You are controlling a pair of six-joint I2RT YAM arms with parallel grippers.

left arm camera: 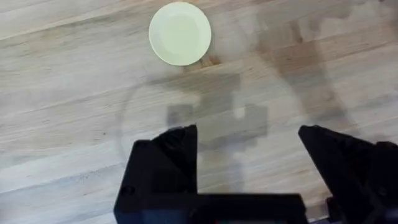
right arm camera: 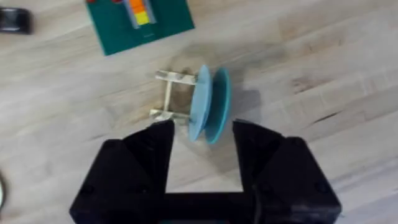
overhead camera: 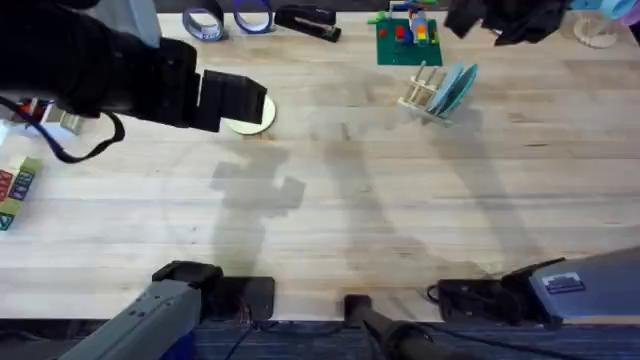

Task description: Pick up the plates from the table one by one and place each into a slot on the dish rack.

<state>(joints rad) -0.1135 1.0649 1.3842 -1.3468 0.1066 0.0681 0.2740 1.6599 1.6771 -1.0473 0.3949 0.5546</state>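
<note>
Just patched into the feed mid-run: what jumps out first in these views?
The left arm, large and dark under the overhead camera, reaches over the pale yellow plate lying flat on the table, with the left gripper open above the wood near it. At the far right, two blue plates stand on edge in the dish rack, beside a green brick baseplate; the right gripper hangs open over them.

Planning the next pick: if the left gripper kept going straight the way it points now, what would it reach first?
Probably the pale yellow plate: in the left wrist view it lies flat on the table ahead of the open left gripper, slightly off centre toward one finger. Only bare wood lies between; depth is unclear.
</note>
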